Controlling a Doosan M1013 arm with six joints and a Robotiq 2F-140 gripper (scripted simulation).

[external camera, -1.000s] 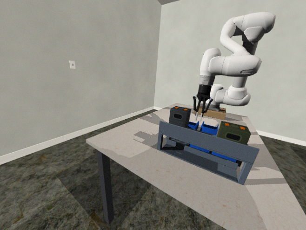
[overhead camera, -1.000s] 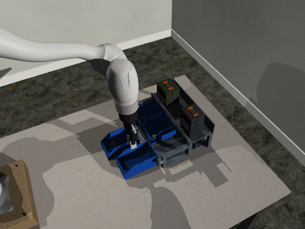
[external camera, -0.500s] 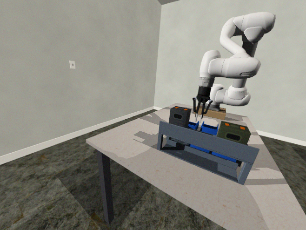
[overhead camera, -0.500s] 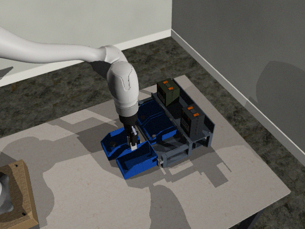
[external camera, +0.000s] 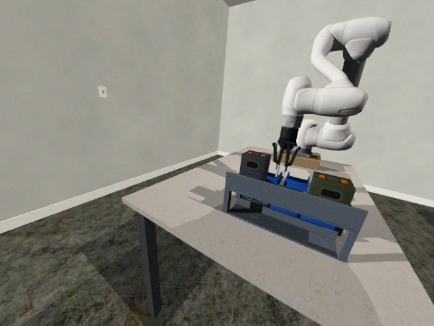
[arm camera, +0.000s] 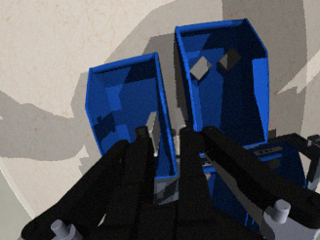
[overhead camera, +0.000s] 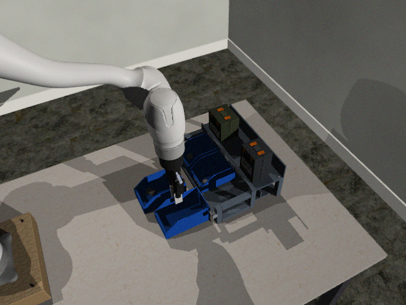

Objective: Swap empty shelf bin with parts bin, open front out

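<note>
Blue plastic distinguishes the two bins on the table (overhead camera: pixel 131 262) (external camera: pixel 245 245) (arm camera: pixel 39 39). The empty bin (overhead camera: pixel 183 221) (external camera: pixel 274 177) (arm camera: pixel 132 88) stands upright in front of the shelf (overhead camera: pixel 234 200) (external camera: pixel 296 200) (arm camera: pixel 166 189), its removal accomplished. The bin with the parts (overhead camera: pixel 157 175) (external camera: pixel 297 183) (arm camera: pixel 260 93) stands beside it, also on the table; two pieces show inside in the wrist view. Its low front points away from the shelf, an orientation that should suit insertion without a turn.

The jaws (overhead camera: pixel 175 196) (external camera: pixel 281 175) are narrowly spread about the empty bin's side wall, with daylight between the pads and no grip evident. Their placement near the adjoining walls suggests either a release or an adjustment of that bin; which is uncertain. The next stage probably requires clearing this wall and grasping the loaded bin, level enough to retain its parts.

Two stored bins leave a gap at one end of the shelf. Above, a green case (overhead camera: pixel 231 126) (external camera: pixel 338 184) and a dark grey case (overhead camera: pixel 255 160) (external camera: pixel 254 164) occupy the low board. Orange latches mark both; faint front markings are illegible, and no brand can be read.

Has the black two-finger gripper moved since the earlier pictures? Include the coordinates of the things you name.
Yes, the gripper (overhead camera: pixel 175 197) (external camera: pixel 281 173) (arm camera: pixel 167 119) moved down, against the dark grey box (overhead camera: pixel 256 162) (external camera: pixel 254 171) with orange latches in the exterior view.
</note>
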